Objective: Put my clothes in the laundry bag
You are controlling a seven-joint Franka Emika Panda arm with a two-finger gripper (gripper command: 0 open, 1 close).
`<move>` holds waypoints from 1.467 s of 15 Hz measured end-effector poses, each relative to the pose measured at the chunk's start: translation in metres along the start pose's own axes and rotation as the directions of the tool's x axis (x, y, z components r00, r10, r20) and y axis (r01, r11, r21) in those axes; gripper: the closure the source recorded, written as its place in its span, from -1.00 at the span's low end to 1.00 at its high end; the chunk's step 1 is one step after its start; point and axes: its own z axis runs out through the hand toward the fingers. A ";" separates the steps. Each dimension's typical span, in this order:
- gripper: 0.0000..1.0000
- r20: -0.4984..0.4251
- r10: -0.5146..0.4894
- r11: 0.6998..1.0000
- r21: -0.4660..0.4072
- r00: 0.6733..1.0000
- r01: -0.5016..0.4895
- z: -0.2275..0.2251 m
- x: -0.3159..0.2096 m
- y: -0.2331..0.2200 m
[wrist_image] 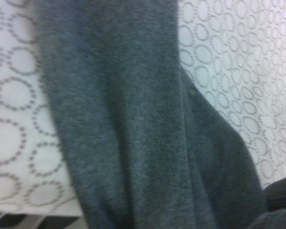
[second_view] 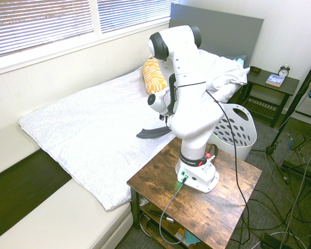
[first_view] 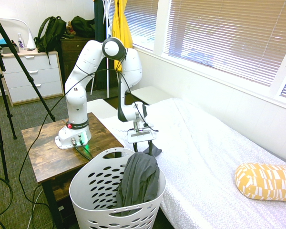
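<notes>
First exterior view: your white two-finger gripper point(first_view: 144, 147) was down at the bed edge, just behind the tall white perforated plastic laundry basket point(first_view: 101, 191), jaws spread apart and empty. The dark charcoal-grey soft garment point(first_view: 139, 179) hung mostly over the basket's rim on the bed side, body draped inside, one end trailing out onto the white circle-patterned bedspread point(first_view: 214, 157) beside the basket. The fingers straddled or sat right at that trailing end; you couldn't tell if they touched it.

Second exterior view: the arm hid the gripper. Only a dark strip of the garment point(second_view: 154, 132) showed, flat on the bedspread point(second_view: 93, 129), on the side away from the basket point(second_view: 237, 132).

Wrist view: grey fabric point(wrist_image: 133, 124) filled the middle, bedspread circles point(wrist_image: 224, 62) either side, so you were aimed straight at it.

Step in hand, by my read: reaching for the loose end left outside the basket. Next you'd need to settle onto the cloth, pinch it without grabbing bedspread, lift, then carry it over the rim and let go.
</notes>
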 end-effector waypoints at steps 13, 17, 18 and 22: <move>1.00 0.013 0.055 0.987 -0.155 0.998 -0.053 0.032 -0.017 0.002; 1.00 0.003 0.053 0.986 -0.156 0.999 -0.051 0.029 -0.014 0.000; 1.00 0.002 0.052 0.987 -0.155 0.999 -0.052 0.029 -0.013 0.000; 1.00 -0.009 0.055 0.987 -0.153 0.998 -0.056 0.027 -0.008 0.000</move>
